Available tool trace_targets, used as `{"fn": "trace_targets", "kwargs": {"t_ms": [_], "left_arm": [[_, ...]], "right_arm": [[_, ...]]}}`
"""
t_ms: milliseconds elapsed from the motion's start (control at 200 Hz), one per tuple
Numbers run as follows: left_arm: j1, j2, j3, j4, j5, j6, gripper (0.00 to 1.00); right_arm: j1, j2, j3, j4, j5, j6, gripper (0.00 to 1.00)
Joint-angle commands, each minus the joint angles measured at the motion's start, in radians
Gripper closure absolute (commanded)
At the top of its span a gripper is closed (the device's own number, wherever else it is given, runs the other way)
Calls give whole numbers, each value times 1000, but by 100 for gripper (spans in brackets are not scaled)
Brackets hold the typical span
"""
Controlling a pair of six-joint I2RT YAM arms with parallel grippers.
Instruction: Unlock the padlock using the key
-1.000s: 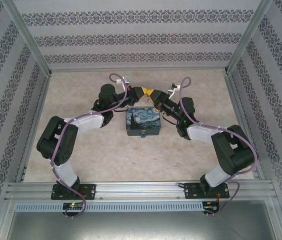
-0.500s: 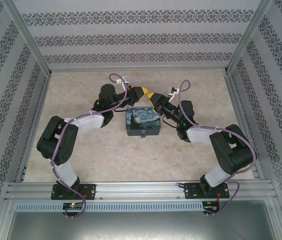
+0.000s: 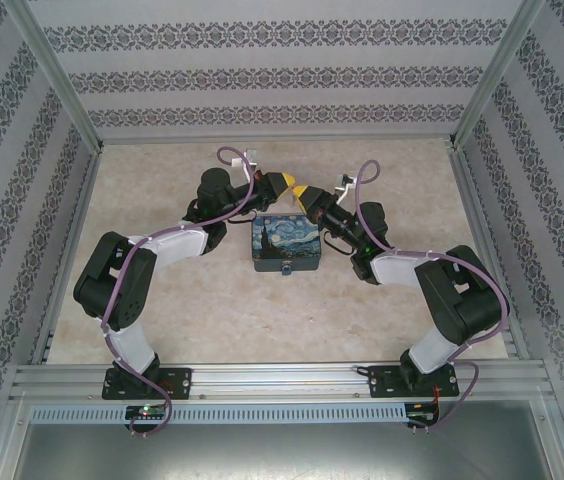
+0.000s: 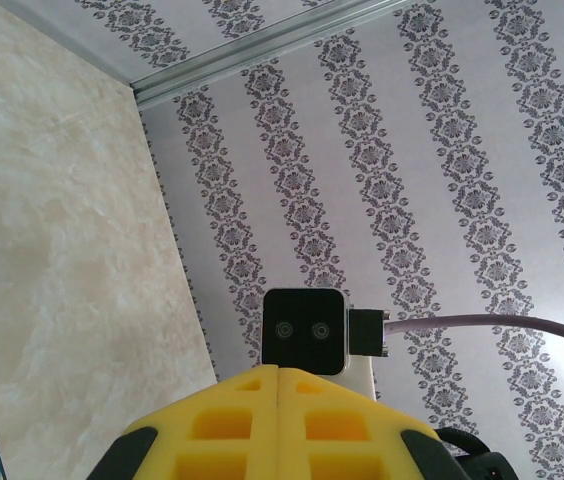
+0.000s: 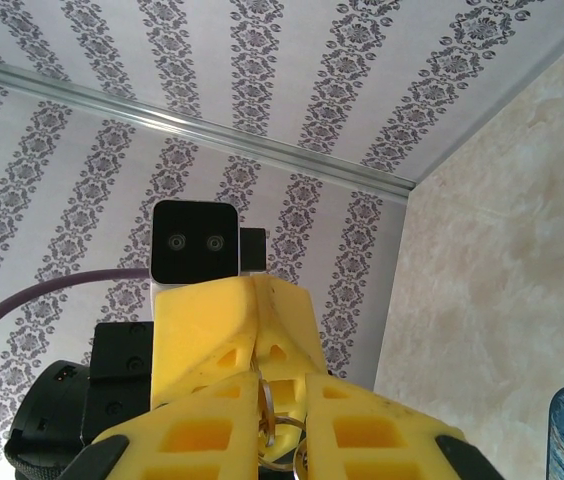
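a beige, marble-patterned table (image 3: 212,300) carried a blue-and-yellow starry-night painted box (image 3: 285,243), which sat flat near the middle of the surface, with open tabletop between it and the metal rail (image 3: 282,378) at the near edge.

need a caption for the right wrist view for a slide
Right gripper closing around a small silvery metal piece, left gripper facing it closely, patterned wall behind.
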Motion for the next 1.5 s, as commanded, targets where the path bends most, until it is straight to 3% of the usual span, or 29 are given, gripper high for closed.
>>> {"fn": "trace_targets", "kwargs": {"t_ms": [0, 75, 505, 560, 610, 1494], "left_arm": [[8, -5, -10, 81, 2, -4, 100], [10, -6, -15, 84, 2, -5, 100], [4, -28, -45, 120, -16, -25, 100], [4, -28, -42, 118, -16, -22, 100], [3, -28, -43, 115, -16, -20, 100], [-1, -15, -33, 102, -9, -18, 100]], "right_arm": [[10, 12, 1, 40, 25, -3, 94], [7, 12, -4, 41, 27, -1, 100], [1, 24, -7, 34, 41, 10, 100], [1, 26, -6, 36, 41, 15, 82], [1, 26, -2, 37, 42, 17, 79], [3, 38, 40, 30, -2, 14, 82]]}}
